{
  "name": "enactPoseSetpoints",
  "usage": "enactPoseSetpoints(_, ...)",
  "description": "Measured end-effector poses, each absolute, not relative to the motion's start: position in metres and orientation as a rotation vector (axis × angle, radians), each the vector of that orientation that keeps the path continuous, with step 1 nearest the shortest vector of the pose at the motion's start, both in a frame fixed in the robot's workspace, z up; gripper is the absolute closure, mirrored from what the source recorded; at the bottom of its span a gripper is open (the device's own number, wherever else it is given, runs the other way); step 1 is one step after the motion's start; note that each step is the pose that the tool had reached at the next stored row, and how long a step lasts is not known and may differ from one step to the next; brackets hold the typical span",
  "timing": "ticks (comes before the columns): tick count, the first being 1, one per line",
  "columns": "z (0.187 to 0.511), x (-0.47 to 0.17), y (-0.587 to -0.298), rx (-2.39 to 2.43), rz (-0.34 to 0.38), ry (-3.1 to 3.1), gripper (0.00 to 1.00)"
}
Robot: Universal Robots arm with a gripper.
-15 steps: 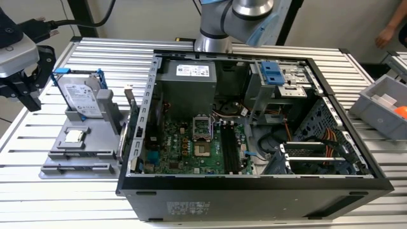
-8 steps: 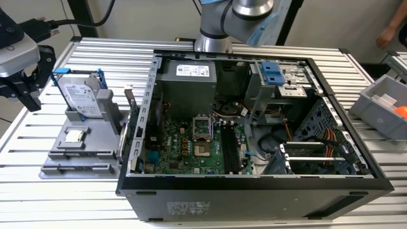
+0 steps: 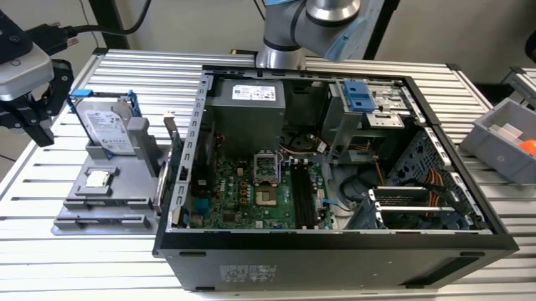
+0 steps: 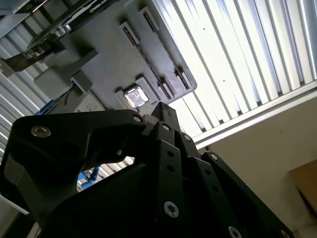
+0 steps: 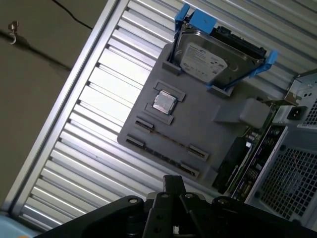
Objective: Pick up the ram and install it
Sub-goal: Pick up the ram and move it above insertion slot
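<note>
End effector: in the exterior view it hangs at about 10 o'clock from the grey fixture tray, off the bench edge and well apart from the open computer case. It is closed and has hold of nothing.

Ram: I take it to be the thin sticks standing in the tray's two long slotted holders. In the exterior view they run along the tray's 6 o'clock side, in front of the processor. Identification is not certain.

The hard drive sits at the tray's 12 o'clock. The motherboard slots look unfilled, so installation is judged not yet done.

Handling (judgement): light, stiff, thin and brittle under bending, with delicate chips and contacts. Grip across the thickness on the upper long edge near mid-length, so it doesn't tilt. The smooth faces may slip.
</note>
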State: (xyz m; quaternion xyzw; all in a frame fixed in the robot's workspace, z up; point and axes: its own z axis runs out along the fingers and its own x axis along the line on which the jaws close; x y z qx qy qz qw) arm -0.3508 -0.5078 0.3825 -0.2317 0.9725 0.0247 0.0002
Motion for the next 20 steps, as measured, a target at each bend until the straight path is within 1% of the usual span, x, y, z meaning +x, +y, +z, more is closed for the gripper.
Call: enactPoseSetpoints(20, 0.3825, -0.3508, -0.5078, -0.77, 0.078, 3.045, 1.0)
